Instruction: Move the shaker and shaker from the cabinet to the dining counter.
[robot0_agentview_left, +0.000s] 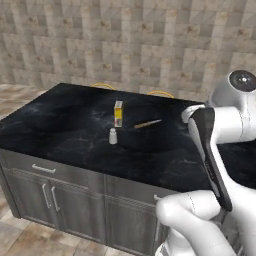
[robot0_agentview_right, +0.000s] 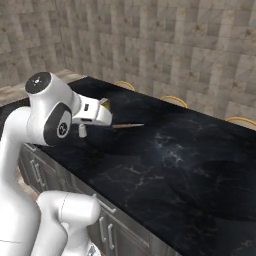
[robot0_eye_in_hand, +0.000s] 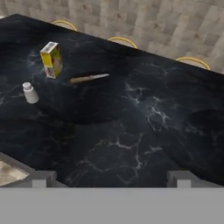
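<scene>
We see the white shaker (robot0_agentview_left: 113, 136) standing upright on the dining counter (robot0_agentview_left: 60, 130), so one of the two little shakers is already where it should be. It sits near the front edge. Just behind it stands a small yellow carton (robot0_agentview_left: 118, 113), and a knife with a wooden handle (robot0_agentview_left: 147, 123) lies flat a little to the side. None of the three touch each other.

We do not see the black shaker on the counter, so we think it has yet to be brought from the cabinet.

Our gripper (robot0_eye_in_hand: 111, 177) is empty. Its two finger tips stand wide apart at the bottom of the hand view, and nothing is between them. It hangs above the counter, well apart from the white shaker.

We think this step is the turn back for the second shaker. Next we need to drive the base to the cabinet, find the black shaker on its shelf, line the open fingers up on both sides of it, and close gently, because it is tiny and could tip.

The counter is black marble with white veins. Grey drawers and doors with silver handles (robot0_agentview_left: 43, 168) sit under its edge. Yellow stool tops (robot0_eye_in_hand: 192, 61) peek over the far side. Behind them is a beige tiled wall (robot0_agentview_left: 150, 40).
</scene>
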